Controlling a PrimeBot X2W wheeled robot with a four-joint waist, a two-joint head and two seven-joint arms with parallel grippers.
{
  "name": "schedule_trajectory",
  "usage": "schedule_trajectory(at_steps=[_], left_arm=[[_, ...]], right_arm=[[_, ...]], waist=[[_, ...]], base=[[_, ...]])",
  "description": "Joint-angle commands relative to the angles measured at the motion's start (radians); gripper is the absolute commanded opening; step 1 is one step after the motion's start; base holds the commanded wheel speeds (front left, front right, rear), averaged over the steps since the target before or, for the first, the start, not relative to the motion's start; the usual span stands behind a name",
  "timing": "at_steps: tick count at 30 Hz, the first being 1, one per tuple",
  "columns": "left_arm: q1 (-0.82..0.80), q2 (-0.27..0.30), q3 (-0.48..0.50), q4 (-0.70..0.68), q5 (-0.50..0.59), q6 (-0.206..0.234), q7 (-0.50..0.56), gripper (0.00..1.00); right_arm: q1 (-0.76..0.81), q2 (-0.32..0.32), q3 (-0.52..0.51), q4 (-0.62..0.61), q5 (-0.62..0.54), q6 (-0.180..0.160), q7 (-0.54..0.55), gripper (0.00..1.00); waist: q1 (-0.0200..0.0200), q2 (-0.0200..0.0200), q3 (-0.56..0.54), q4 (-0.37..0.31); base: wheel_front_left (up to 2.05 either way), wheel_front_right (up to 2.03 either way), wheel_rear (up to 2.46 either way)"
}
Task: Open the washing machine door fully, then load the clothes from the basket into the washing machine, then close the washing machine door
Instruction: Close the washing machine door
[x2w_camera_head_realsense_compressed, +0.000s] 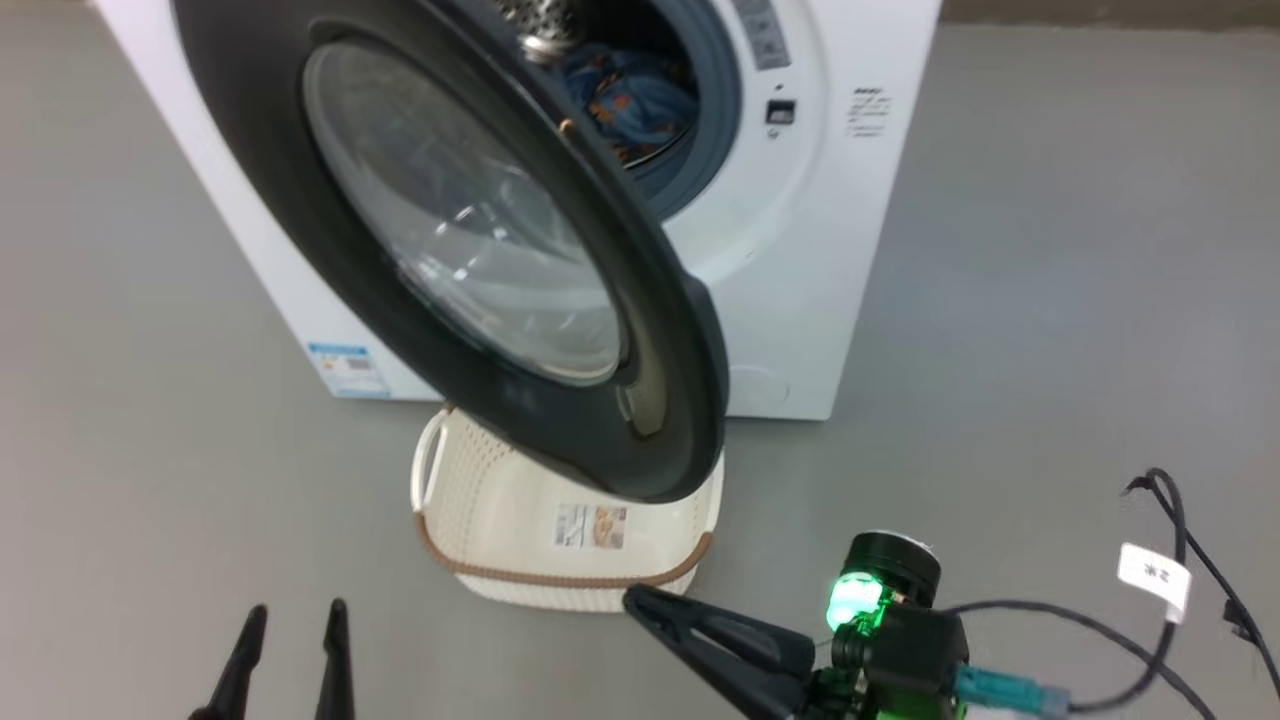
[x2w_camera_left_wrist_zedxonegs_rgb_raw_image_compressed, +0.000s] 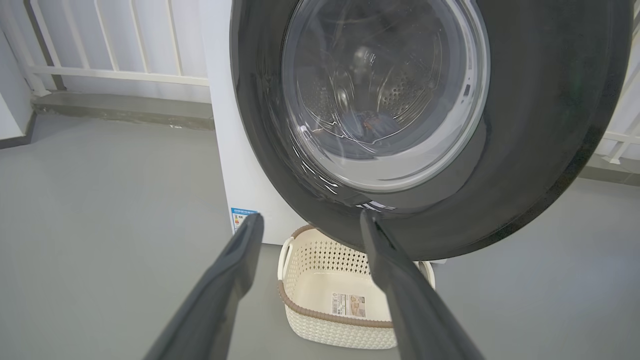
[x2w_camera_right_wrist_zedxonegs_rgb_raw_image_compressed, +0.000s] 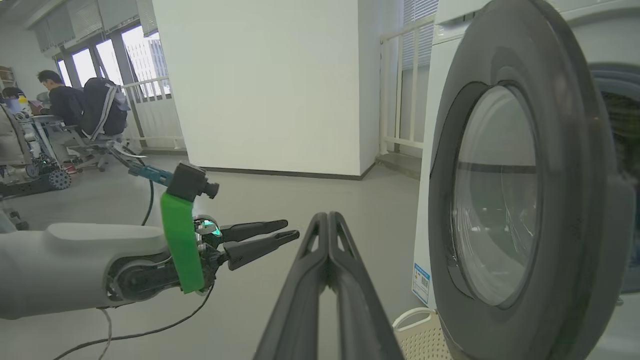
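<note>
Ahead of me on the floor, the basket (x2w_camera_head_realsense_compressed: 470, 480) sits empty, with only the sticker on its bottom showing. It is just on the near side of the washing machine (x2w_camera_head_realsense_compressed: 800, 250) and under the low edge of the washing machine door (x2w_camera_head_realsense_compressed: 470, 220). The clothes (x2w_camera_head_realsense_compressed: 625, 95) lie in the drum, blue with orange print, seen through the gap to the right of the door. I judge loading finished and closing the door the step in hand.

The door hangs part-way swung, hinged on the left, its black rim reaching out over the basket. I cannot tell how much room lies between rim and basket, so a push might drag the door across the brown edge and shove the basket aside, or stall the swing. The fabric sits close to the gasket's lower lip. If a fold trails over it, the door would pinch the cloth and fail to latch. The rim is glossy and curved, so narrow fingertips pressed on it off-centre could slide onto the glass. Loose cable at my right wrist could also snag as that arm reaches.

My left gripper (x2w_camera_head_realsense_compressed: 298, 607) is at the near left with fingers spread wide, holding nothing and touching nothing, pointed towards the door's lower rim. My right gripper (x2w_camera_head_realsense_compressed: 640, 600) has its fingers pressed together and empty, the tip well above the level of the basket's near rim. It does not touch that rim.
</note>
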Motion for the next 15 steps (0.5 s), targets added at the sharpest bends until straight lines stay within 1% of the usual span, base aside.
schedule_trajectory(at_steps=[1, 3, 6, 15], left_arm=[[-0.052, 0.008, 0.017, -0.028, -0.008, 0.008, -0.009, 1.00], [-0.069, 0.008, 0.001, -0.029, -0.014, 0.010, -0.009, 1.00], [-0.102, 0.008, -0.022, -0.033, -0.027, 0.013, -0.009, 1.00], [-0.199, 0.008, -0.106, -0.031, -0.080, 0.031, -0.009, 1.00]], right_arm=[[-0.030, -0.009, 0.019, 0.015, 0.030, 0.002, -0.005, 0.00], [-0.045, -0.015, 0.024, 0.062, 0.043, 0.002, -0.005, 0.00], [-0.069, -0.016, 0.005, 0.123, 0.045, 0.002, -0.005, 0.00], [-0.144, 0.019, -0.103, 0.253, 0.015, 0.002, -0.005, 0.00]], waist=[[0.0000, 0.0000, 0.057, 0.055], [0.0000, 0.0000, 0.084, 0.076], [0.0000, 0.0000, 0.130, 0.104], [0.0000, 0.0000, 0.244, 0.164]], base=[[0.00, 0.00, 0.00], [0.00, 0.00, 0.00], [0.00, 0.00, 0.00], [0.00, 0.00, 0.00]])
